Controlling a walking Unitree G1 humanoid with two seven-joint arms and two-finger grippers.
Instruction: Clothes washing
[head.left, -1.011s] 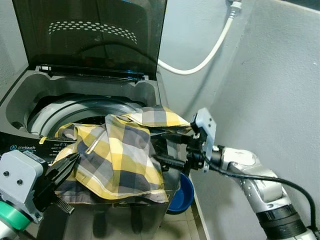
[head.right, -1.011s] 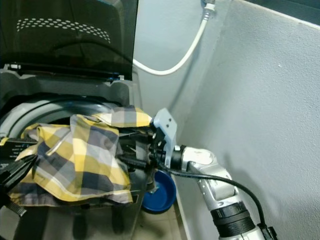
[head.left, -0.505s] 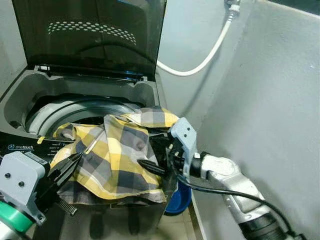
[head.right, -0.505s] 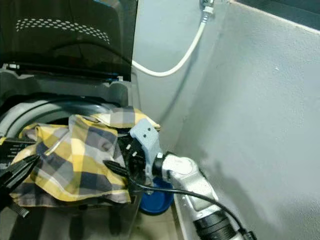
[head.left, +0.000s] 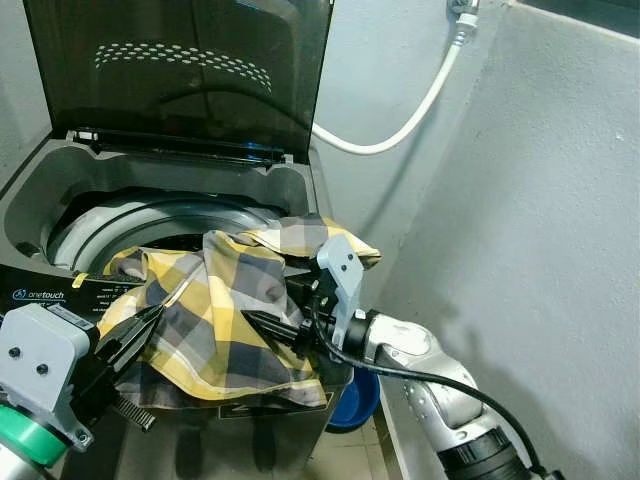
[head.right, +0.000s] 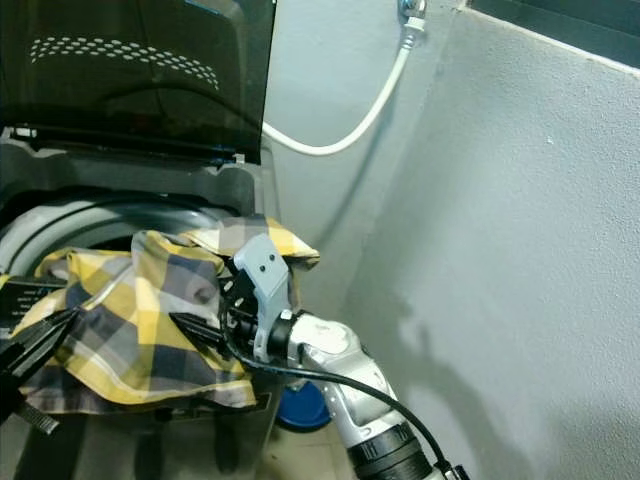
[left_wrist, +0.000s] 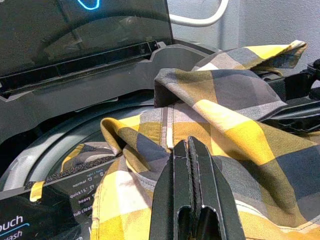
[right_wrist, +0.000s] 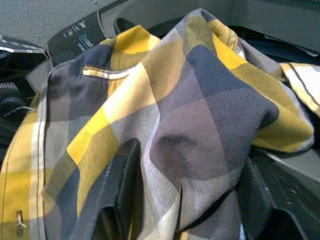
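The plaid shirt (head.left: 225, 310) is draped over the front right edge of the washing machine (head.left: 60, 190), covering most of the control panel and the right side of the drum opening. The right gripper (head.left: 270, 315) reaches in level from the right, fingers spread with cloth bunched between them; actual contact is probably made but partly hidden. The left gripper (left_wrist: 190, 165), fingers pressed together, touches the shirt's front left hem.

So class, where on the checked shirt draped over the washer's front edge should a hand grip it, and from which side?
Grip the raised fold at the top of the shirt, coming from above: it stands proud of the washer, so fingers can close around it.
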